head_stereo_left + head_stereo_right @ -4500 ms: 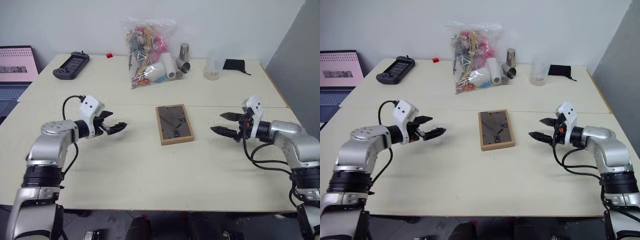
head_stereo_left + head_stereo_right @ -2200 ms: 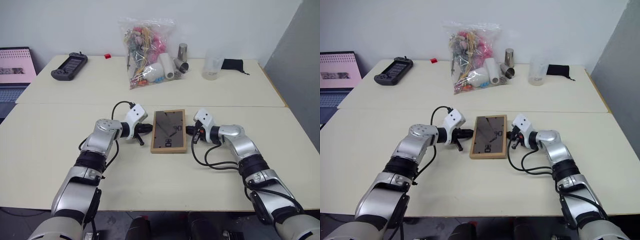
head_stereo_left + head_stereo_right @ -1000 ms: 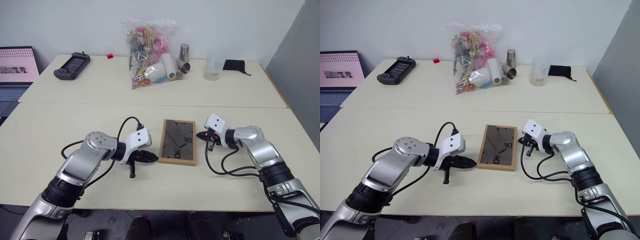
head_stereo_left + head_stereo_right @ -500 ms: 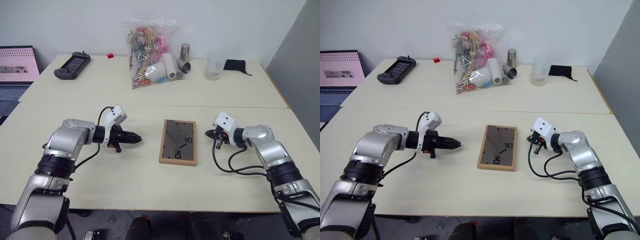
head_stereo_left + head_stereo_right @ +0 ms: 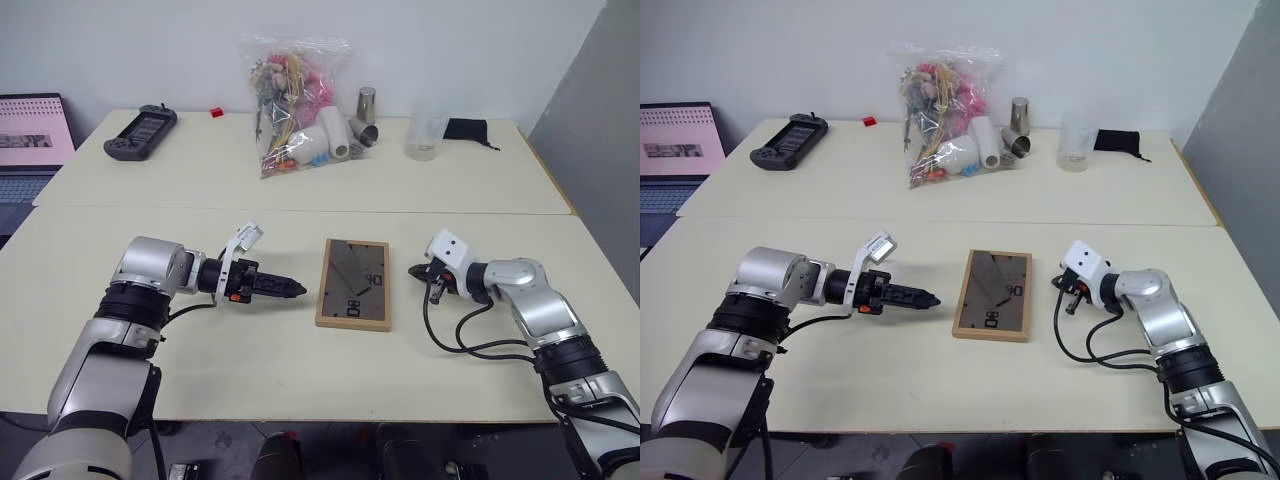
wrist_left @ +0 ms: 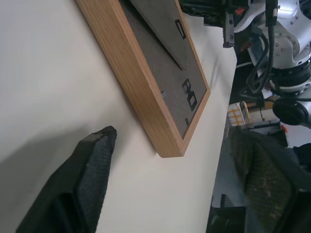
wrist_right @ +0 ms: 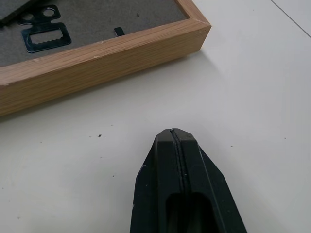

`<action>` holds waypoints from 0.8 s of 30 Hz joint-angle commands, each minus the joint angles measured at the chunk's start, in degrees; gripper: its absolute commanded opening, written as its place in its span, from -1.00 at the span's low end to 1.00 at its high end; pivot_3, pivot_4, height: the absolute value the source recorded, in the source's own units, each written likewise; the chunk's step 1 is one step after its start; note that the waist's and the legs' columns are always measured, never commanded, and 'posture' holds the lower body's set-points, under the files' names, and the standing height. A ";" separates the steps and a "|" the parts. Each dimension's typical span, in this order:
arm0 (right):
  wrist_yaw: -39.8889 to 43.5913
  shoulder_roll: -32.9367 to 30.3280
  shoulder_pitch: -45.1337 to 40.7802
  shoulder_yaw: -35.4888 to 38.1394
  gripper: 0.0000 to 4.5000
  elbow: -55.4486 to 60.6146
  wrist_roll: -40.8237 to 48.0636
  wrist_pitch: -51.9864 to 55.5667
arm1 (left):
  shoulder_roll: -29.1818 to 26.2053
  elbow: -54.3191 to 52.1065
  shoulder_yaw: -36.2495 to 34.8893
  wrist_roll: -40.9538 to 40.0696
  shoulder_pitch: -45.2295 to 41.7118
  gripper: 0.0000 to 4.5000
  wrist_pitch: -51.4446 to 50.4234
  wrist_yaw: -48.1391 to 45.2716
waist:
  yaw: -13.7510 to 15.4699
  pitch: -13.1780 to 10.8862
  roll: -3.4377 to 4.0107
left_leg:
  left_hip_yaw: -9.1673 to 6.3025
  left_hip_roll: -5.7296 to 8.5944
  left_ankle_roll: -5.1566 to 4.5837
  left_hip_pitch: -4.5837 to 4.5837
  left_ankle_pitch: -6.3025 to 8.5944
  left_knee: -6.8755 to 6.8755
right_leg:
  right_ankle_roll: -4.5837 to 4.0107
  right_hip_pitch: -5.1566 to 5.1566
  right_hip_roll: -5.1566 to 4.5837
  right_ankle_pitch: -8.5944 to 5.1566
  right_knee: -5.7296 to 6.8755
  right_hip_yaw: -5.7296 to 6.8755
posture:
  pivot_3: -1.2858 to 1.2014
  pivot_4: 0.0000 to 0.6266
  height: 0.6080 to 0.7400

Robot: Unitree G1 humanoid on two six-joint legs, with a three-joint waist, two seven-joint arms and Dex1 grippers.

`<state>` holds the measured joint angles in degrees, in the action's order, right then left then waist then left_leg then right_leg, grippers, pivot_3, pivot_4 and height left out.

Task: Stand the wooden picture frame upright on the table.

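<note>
I had the wooden picture frame (image 5: 354, 284) lying back-up on the table (image 5: 300, 360), between my grippers — left gripper (image 5: 290, 289) spread wide beside its edge, right gripper (image 5: 416, 271) clenched, empty. Next, I judged: lift one edge.

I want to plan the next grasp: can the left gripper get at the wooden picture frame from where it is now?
Probably yes. The left gripper points at the wooden picture frame lying back-up on the table, with bare tabletop between them. Its fingers stand open.
</note>
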<state>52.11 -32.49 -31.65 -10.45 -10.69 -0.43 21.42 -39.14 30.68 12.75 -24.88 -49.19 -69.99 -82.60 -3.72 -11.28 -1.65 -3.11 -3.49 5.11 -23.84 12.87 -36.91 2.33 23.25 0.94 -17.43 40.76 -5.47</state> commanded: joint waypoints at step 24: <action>-4.75 13.21 -2.77 -7.21 -1.00 2.47 -1.01 4.95 | 9.10 0.44 -1.47 -2.60 1.28 0.99 -1.16 6.88 | -0.01 0.08 0.00 | 0.00 0.00 0.01 0.08 -0.01 -0.04 | 0.00 -0.05 -0.01 0.00 0.07 -0.01 | 0.03 -0.52 1.00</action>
<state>47.38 -20.09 -33.61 -16.74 -7.89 -1.39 26.72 -30.94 33.55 10.93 -26.62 -48.96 -70.75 -76.40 -3.73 -11.20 -1.65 -3.10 -3.49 5.11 -23.76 12.86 -36.95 2.33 23.19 0.93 -17.43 40.83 -5.48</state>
